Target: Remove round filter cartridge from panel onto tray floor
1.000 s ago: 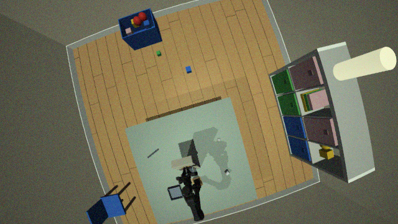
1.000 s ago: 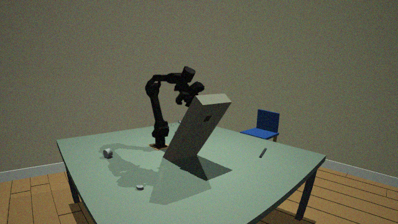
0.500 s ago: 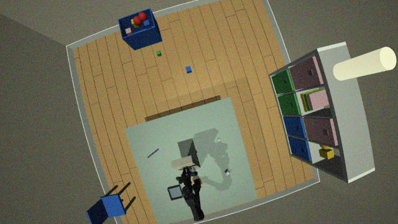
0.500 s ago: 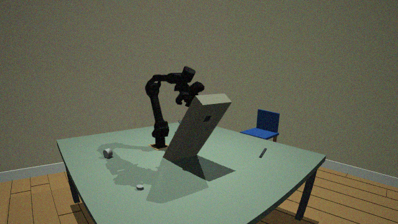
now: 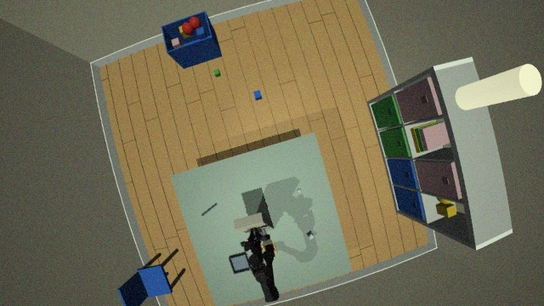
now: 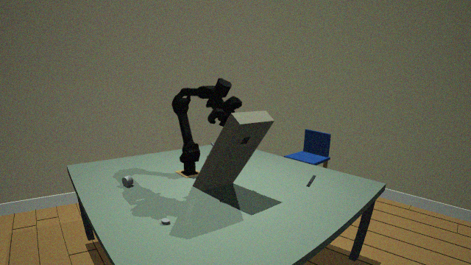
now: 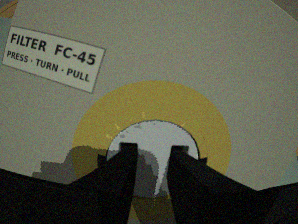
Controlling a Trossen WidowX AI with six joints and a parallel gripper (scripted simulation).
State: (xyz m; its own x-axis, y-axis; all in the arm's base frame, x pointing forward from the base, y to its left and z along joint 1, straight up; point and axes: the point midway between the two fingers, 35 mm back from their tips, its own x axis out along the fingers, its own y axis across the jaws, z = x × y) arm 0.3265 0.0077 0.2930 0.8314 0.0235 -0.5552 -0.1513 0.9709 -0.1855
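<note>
The service panel (image 5: pixel 250 222) (image 6: pixel 228 154) (image 7: pixel 210 55) is a pale slab leaning on the table, with a yellow ring (image 7: pixel 150 97) on its face. The round pale filter cartridge (image 7: pixel 155 131) shows inside this ring in the wrist view. My gripper (image 7: pixel 152 153) is shut on the cartridge, its two black fingertips at the slots on either side of the middle bar. The fingers hide the slots and the lower face. I cannot tell how far the cartridge stands out of the panel. The tray (image 5: pixel 231 264), dark-rimmed with a grey floor, lies beside the arm.
A label (image 7: pixel 53 59) is on the panel. A grey cylinder (image 6: pixel 127 181) and a small pale disc (image 6: pixel 165 221) lie on the table on one side of the panel. A thin dark bar (image 5: pixel 209 209) (image 6: pixel 311 180) lies on the other side.
</note>
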